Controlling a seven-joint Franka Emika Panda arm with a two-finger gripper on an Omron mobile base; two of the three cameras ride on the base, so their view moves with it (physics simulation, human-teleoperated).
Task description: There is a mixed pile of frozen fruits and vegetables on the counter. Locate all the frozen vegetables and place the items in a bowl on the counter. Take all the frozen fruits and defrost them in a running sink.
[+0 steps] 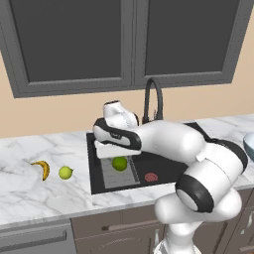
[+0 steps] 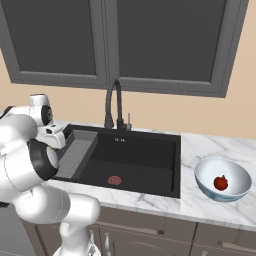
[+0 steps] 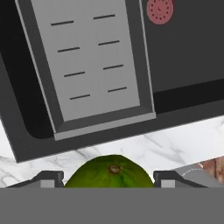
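Green ball (image 3: 110,172), round and smooth with a small brown stem scar, sits clenched between the two fingers (image 3: 49,178) of the gripper (image 1: 119,159), above the sink (image 1: 163,166). Beyond them lie the grey ribbed tray (image 3: 92,61), the reddish drain (image 3: 160,11) and veined marble counter (image 3: 166,146); nothing blocks the basin.

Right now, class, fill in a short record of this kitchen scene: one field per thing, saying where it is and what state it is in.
gripper: over the sink, closed on the dark green ball
dark green ball: held between the finger tips above the grey ribbed tray
sink: black basin, reddish drain, no water seen running from the faucet
bowl: on the counter right of the sink, holds the red round piece
banana: on the counter left of the sink
yellow-green ball: beside the banana
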